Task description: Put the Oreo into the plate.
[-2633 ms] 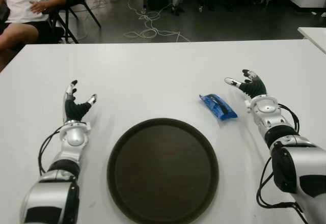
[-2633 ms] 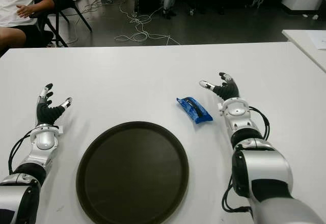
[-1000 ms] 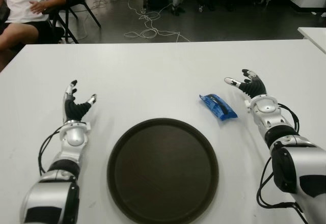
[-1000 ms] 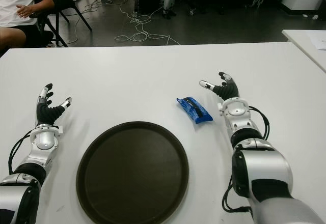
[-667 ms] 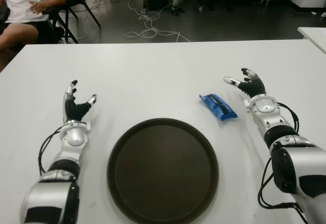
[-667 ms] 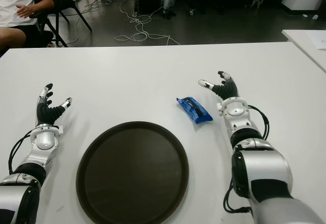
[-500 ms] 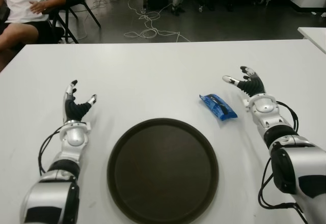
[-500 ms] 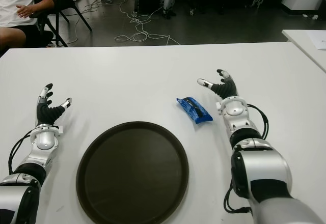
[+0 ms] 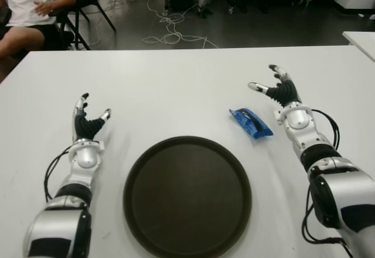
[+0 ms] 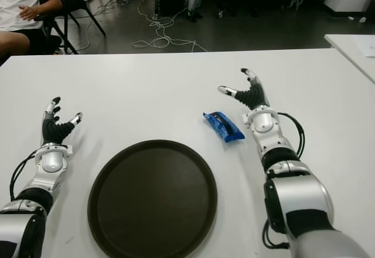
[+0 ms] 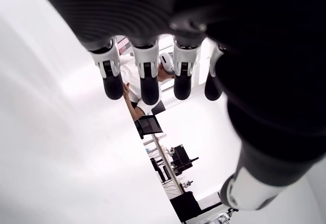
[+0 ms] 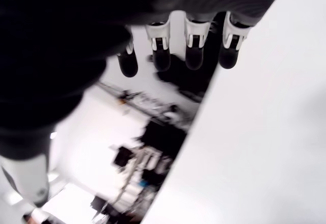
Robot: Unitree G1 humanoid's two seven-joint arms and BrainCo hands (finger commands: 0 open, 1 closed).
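Note:
A blue Oreo packet [image 9: 251,122] lies flat on the white table [image 9: 176,88], just beyond the right rim of a round dark brown plate [image 9: 187,194]. My right hand [image 9: 274,89] is raised to the right of and slightly beyond the packet, fingers spread, holding nothing and not touching the packet. My left hand [image 9: 87,119] shows to the left of the plate, fingers spread and empty. The plate holds nothing.
A person in a white shirt [image 9: 26,0] sits on a chair past the table's far left corner. Cables [image 9: 170,29] lie on the floor beyond the far edge. A second white table's corner [image 9: 360,38] shows at the right.
My right hand has lifted and moved forward and slightly left, toward the far side of the packet. The packet, plate and left hand are unmoved.

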